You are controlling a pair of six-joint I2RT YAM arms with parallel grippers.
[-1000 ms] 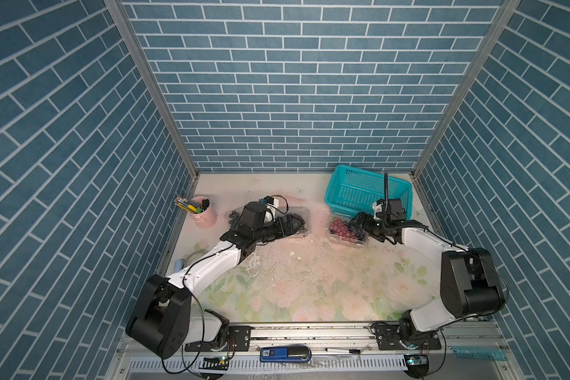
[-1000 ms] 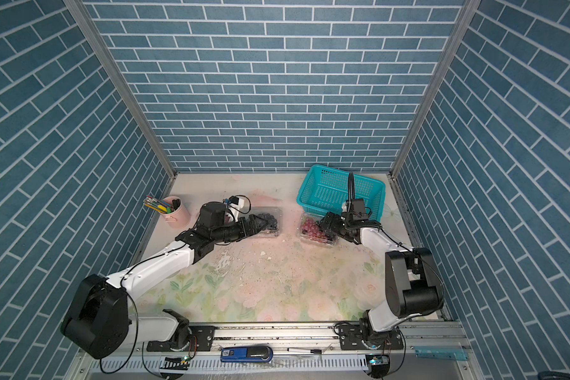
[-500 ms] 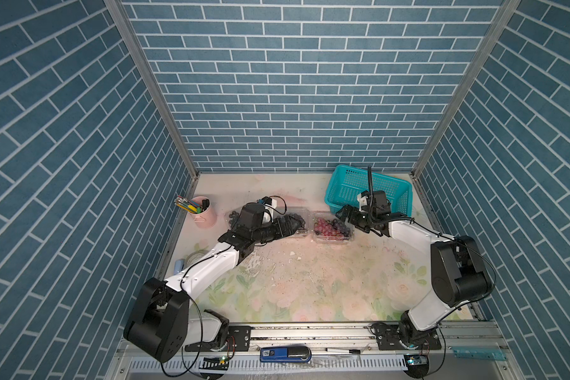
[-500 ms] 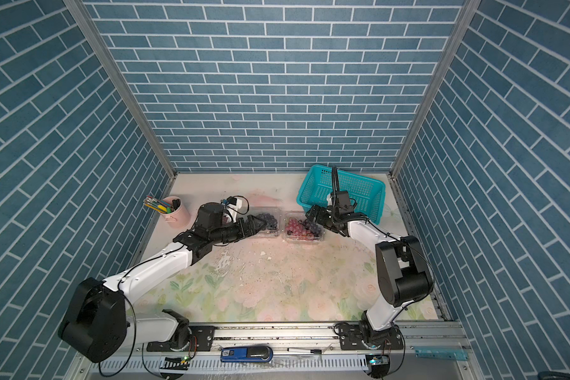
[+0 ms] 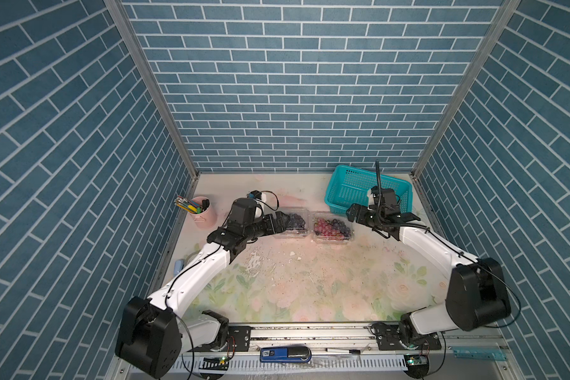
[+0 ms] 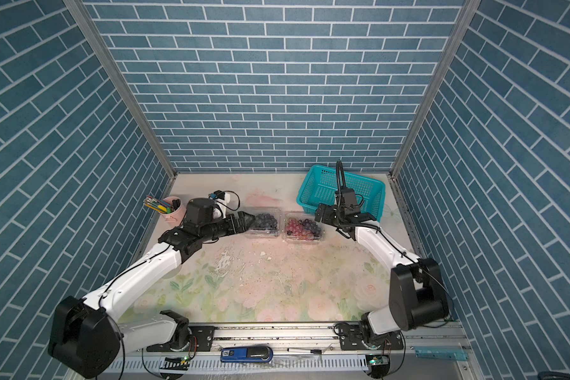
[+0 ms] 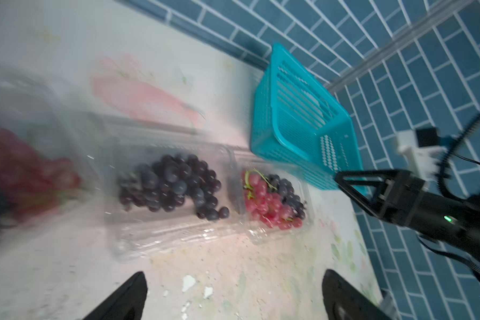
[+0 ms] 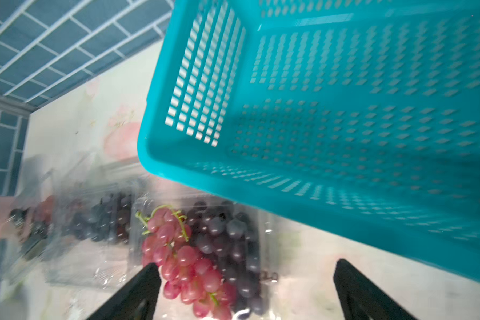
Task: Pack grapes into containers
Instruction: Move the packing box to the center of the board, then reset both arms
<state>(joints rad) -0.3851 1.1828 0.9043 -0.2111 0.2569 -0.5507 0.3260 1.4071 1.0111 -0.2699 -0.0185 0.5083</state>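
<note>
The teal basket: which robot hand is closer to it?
Right. The right gripper hovers beside the front wall of the teal basket. The left gripper is farther off, by the container of dark grapes, with the mixed-grape container between it and the basket.

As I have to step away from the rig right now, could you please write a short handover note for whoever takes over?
Left end effector: open, holding nothing, pointed at the middle container of dark grapes.
Right end effector: open, holding nothing, at the basket-side container of red and dark grapes, in front of the teal basket.
Third container with red grapes: blurred in the left wrist view.
Done: every grape in view sits in a container.
Left: the pictures do not show whether the lids are shut; check and close them.
</note>
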